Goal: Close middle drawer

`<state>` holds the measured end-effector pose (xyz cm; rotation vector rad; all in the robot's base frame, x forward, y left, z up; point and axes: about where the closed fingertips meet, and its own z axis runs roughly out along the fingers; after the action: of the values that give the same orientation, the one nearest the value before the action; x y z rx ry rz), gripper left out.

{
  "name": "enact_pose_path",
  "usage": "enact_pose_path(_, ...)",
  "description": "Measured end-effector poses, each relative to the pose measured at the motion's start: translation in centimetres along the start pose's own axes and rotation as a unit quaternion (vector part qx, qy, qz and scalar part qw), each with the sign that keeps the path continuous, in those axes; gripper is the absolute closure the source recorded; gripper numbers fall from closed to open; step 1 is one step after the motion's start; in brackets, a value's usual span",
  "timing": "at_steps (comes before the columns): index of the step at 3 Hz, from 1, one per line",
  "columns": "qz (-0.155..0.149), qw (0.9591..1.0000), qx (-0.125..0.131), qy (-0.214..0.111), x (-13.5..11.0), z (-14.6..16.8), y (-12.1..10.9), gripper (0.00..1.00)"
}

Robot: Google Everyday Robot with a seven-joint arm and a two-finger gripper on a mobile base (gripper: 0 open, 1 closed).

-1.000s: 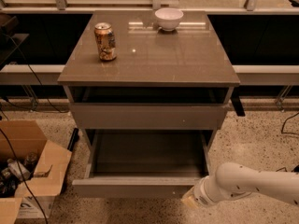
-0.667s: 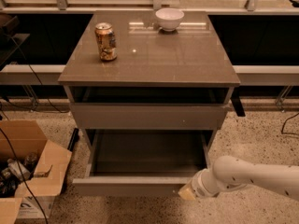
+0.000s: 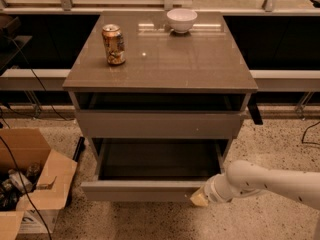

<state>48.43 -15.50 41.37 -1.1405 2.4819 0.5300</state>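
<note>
Your middle drawer [image 3: 140, 190] stands pulled open, plain grey; your gripper [image 3: 200, 198], reaching low from the right, sits at its front's right end, and you cannot tell its grip.

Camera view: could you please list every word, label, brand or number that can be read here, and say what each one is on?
No text can be read.
Can: printed label, too blurred to read.
Cardboard box: dark marks on its front, unreadable.
Bowl, middle drawer and the end effector at that drawer's front right corner: no markings visible.
</note>
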Motion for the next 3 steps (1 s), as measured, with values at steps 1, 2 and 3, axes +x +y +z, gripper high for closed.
enact_pose_path(1,0.001,1.0000,0.002,-0.001,-0.3,0.2,-0.8,0.58)
enact_pose_path(2,0.002,1.0000,0.008,-0.004,-1.2,0.4,-2.8,0.35)
enact_pose_path(3,0.005,0.9998,0.017,-0.009,-2.2,0.5,-5.4,0.04)
